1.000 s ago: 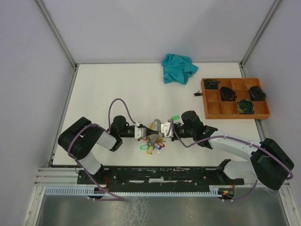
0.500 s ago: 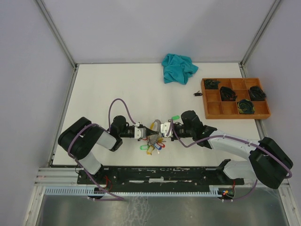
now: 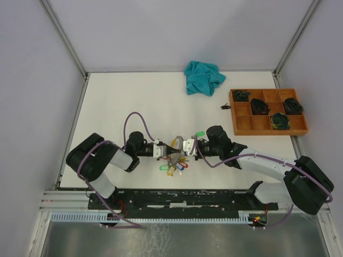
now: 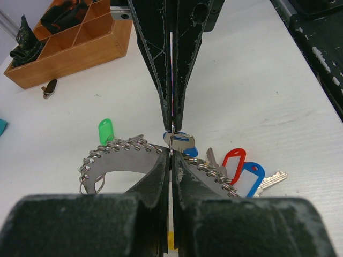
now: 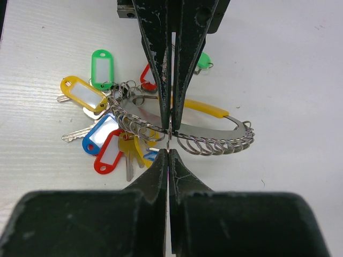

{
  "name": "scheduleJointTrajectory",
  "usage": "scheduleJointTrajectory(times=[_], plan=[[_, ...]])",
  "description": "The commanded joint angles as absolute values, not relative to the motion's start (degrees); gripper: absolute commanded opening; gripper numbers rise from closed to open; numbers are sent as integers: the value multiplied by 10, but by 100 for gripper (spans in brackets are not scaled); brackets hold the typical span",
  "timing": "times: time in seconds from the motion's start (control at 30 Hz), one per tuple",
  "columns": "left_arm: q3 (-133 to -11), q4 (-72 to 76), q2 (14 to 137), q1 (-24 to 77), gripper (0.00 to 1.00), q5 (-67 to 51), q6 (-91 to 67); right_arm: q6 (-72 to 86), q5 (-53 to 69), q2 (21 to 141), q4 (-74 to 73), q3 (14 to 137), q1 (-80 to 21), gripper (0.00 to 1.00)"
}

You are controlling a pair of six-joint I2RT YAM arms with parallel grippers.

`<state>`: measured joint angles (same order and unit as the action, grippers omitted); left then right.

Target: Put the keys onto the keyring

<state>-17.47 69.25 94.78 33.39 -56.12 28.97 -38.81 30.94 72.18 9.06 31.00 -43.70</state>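
Note:
The keyring (image 5: 214, 140) is a wide silver wire ring strung with several small split loops (image 4: 120, 145). It lies low between my two grippers, which meet tip to tip. My left gripper (image 4: 171, 153) (image 3: 171, 151) is shut on the keyring's wire. My right gripper (image 5: 169, 152) (image 3: 179, 148) is shut on the thin loop of a blue-tagged key (image 4: 180, 142) right at the ring. The other keys (image 3: 174, 166) fan out on the table with green (image 5: 102, 68), yellow (image 5: 83, 92), blue (image 5: 99, 136) and red (image 5: 110, 155) tags. A second green tag (image 4: 105, 131) sits on the ring's far side.
A crumpled teal cloth (image 3: 203, 77) lies at the back of the table. On the right, a wooden compartment tray (image 3: 244, 110) holds dark items. A small dark object (image 3: 225, 106) lies just left of the tray.

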Motion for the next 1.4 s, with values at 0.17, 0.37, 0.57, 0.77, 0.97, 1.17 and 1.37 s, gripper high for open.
scheduleJointTrajectory(times=[0.17, 0.37, 0.57, 0.77, 0.97, 1.17, 1.37], plan=[[-179, 723, 949, 332, 3, -577, 314, -387, 304, 719, 105, 332, -433, 1], [-179, 722, 948, 332, 3, -576, 314, -388, 309, 721, 104, 334, -433, 1], [-180, 720, 948, 332, 3, -577, 314, -388, 302, 722, 105, 334, -433, 1], [-180, 720, 948, 333, 3, -577, 313, -388, 307, 722, 105, 335, -434, 1], [-180, 719, 947, 332, 3, -579, 313, -388, 318, 722, 108, 336, -434, 1], [-180, 719, 947, 332, 3, -581, 313, -388, 321, 725, 110, 338, -434, 1], [-180, 718, 947, 332, 3, -582, 312, -388, 326, 728, 112, 341, -433, 1]])
